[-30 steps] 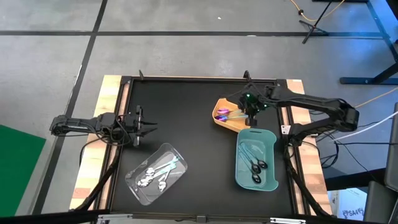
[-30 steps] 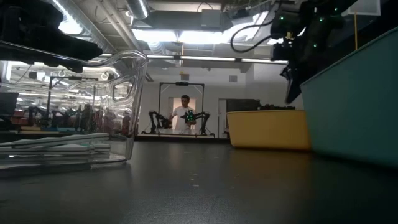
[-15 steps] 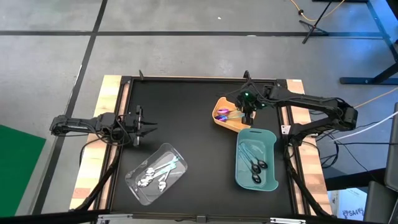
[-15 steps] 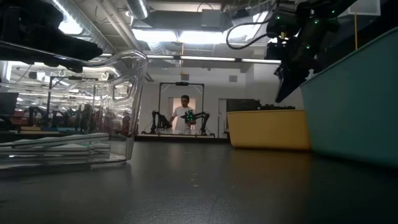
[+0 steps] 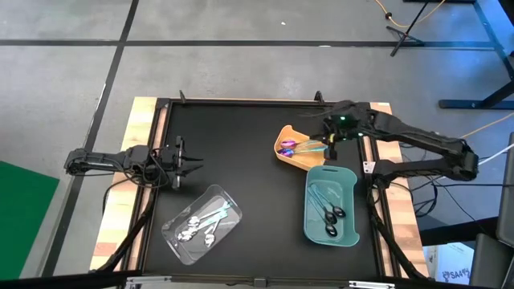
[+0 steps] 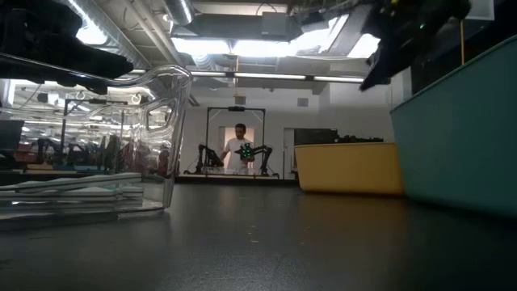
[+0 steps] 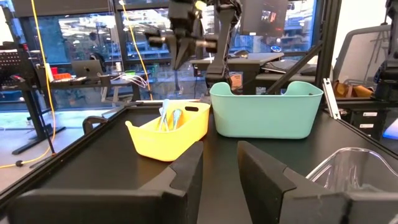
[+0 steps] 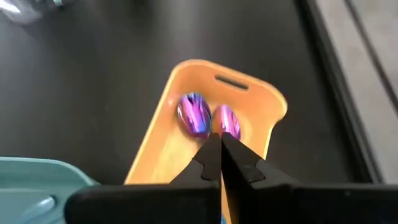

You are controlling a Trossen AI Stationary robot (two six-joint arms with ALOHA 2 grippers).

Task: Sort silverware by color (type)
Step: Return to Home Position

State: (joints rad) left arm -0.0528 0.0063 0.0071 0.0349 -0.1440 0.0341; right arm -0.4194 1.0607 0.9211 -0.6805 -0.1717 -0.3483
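The silverware lies sorted in three trays. Iridescent blue-purple spoons [image 8: 194, 116] rest in the yellow tray [image 5: 299, 159]. Dark-headed pieces with teal handles [image 5: 329, 210] lie in the teal tray [image 5: 352, 233]. Shiny silver spoons [image 5: 197, 226] lie in the clear tray [image 5: 229, 195]. My right gripper [image 8: 221, 149] hangs shut and empty above the yellow tray's right part, also seen in the high view [image 5: 328, 147]. My left gripper [image 5: 191, 164] waits open at the table's left, level and empty, its fingers apart in the left wrist view [image 7: 219, 167].
The black mat [image 5: 233, 136] has bare room in its middle and far left. The table's wooden borders [image 5: 120, 209] run along both sides. Beyond the table a person [image 6: 239, 150] stands by another robot rig.
My right gripper, shut throughout, has risen from just above the yellow tray and drawn back toward the table's right edge, tipping closer to level. The spoons and trays have stayed where they were.
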